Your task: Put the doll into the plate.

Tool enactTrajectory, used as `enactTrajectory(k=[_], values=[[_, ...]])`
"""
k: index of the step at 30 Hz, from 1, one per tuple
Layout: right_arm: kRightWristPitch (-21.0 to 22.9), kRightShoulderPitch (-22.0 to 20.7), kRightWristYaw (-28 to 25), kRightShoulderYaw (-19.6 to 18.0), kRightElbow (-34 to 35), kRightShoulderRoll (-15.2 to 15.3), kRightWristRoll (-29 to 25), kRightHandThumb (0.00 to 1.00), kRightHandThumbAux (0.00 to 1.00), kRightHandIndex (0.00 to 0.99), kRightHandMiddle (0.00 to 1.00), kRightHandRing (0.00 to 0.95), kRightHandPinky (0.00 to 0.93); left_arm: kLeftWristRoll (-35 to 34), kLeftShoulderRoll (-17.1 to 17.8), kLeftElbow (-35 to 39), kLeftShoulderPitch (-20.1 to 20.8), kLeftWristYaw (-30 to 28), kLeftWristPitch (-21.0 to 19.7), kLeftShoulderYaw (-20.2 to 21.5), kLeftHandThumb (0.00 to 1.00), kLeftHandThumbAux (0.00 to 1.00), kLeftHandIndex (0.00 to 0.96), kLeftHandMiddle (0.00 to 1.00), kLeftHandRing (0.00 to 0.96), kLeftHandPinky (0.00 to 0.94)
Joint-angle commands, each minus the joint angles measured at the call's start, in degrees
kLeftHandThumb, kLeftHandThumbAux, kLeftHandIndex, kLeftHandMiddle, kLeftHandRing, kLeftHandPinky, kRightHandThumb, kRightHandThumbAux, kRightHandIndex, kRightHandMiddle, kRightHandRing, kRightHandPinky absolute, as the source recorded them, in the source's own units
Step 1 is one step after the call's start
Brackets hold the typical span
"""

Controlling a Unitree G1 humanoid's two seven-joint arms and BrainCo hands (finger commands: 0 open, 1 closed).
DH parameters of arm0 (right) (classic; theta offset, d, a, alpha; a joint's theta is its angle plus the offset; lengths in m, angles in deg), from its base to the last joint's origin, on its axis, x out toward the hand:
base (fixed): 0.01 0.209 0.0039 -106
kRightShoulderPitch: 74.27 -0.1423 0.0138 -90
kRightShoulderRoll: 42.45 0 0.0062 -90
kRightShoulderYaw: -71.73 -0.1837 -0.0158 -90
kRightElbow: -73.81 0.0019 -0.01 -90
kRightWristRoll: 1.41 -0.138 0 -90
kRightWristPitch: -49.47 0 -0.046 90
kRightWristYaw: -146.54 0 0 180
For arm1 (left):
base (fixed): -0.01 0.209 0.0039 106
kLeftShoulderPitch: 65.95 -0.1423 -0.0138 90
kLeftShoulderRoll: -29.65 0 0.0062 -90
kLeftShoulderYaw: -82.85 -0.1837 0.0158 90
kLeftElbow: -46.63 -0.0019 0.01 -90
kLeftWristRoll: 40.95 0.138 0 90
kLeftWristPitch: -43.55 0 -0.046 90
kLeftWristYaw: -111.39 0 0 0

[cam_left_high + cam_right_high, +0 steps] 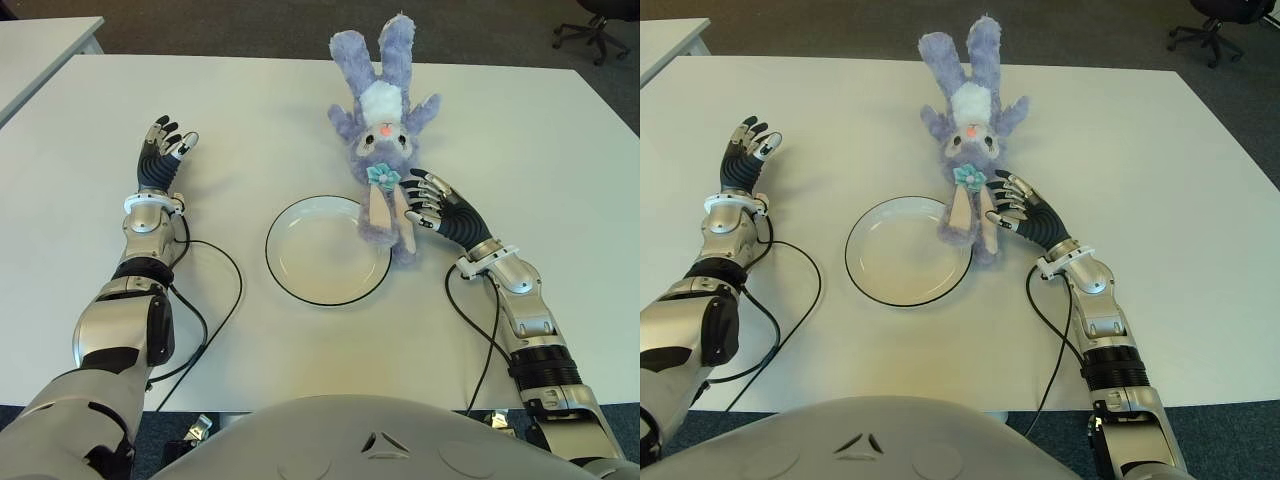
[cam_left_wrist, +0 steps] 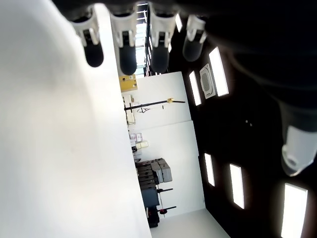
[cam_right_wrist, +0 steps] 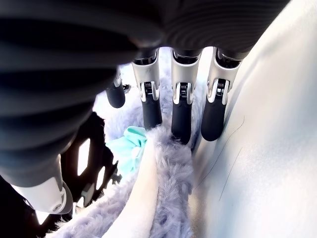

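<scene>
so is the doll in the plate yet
Not yet. The doll lies on the table, only its ears overlapping the plate rim. The right hand is open beside it.

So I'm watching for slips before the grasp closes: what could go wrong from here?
1. The right hand is open beside the doll's ears, fingers not yet around it; closing on loose fur or one ear may let it slide out.
2. The ears already overlap the plate rim, so dragging instead of lifting could push the plate.
3. The body lies beyond the plate, so a short move could leave it hanging over the rim.

The left hand shows open, far left.
</scene>
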Motion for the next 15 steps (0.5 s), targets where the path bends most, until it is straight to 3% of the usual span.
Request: enactTrajectory(k=[1,15], values=[[1.53,19.36,-2.06,14.01,-10.74,-13.03,2.34,0.296,0.59,0.05,0.205,0.239,0.27,-1.29,-1.84,-2.08,-5.8,-3.34,-0.81,0.82,0.0,0.514,0.0,0.126,0.126,0.112],[0.21,18.82,-0.75,15.26,-11.05,-12.86,3.39,0.273,0.569,0.055,0.204,0.248,0.318,-1.14,-1.91,-2.14,-5.58,-2.86,-1.61,1.4,0.0,0.52,0.0,0.125,0.129,0.102]])
